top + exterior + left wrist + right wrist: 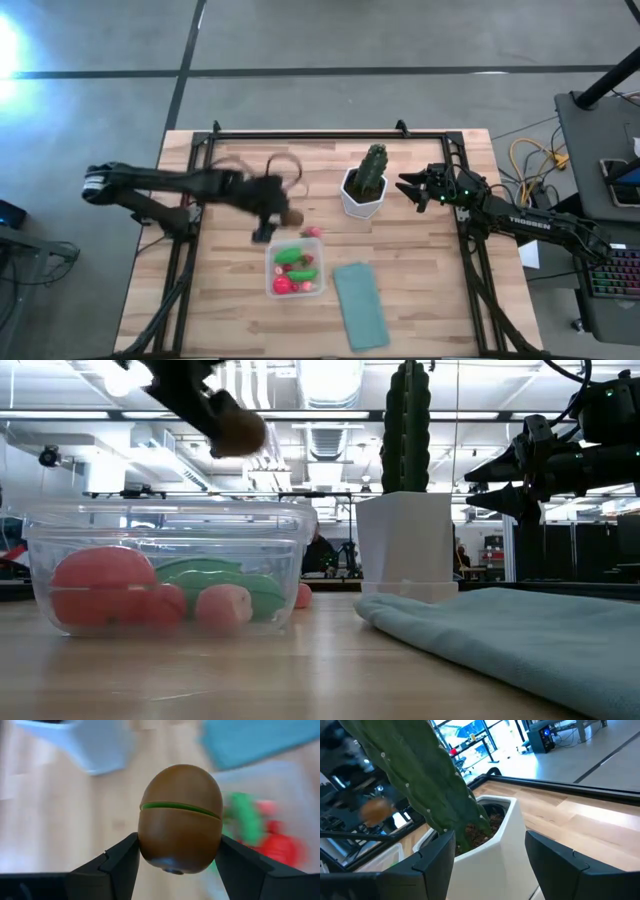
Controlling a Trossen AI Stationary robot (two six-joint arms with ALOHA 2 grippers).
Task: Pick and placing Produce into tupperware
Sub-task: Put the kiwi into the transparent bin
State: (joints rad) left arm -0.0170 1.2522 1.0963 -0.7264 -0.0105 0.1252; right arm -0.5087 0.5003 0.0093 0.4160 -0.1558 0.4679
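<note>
My left gripper (pixel 288 213) is shut on a brown egg-shaped toy fruit (pixel 180 818) with a green seam, just beyond the far edge of the clear tupperware (pixel 295 271). The tupperware holds red and green produce (pixel 160 595). A small pink piece (pixel 312 232) lies on the table by the tupperware's far right corner. My right gripper (pixel 411 189) hangs open, right of the cactus pot (pixel 361 196). My left gripper pinches the brown fruit between its two fingers (pixel 122 862), one on each side of its lower half (pixel 150 851). The fruit is lifted clear of the table, well above the tupperware's rim in the low view (pixel 238 428).
A tall green cactus in a white pot (pixel 405 540) stands right of the tupperware. A folded teal cloth (pixel 360 305) lies at the near right of the tupperware. Bare wood lies to the near left.
</note>
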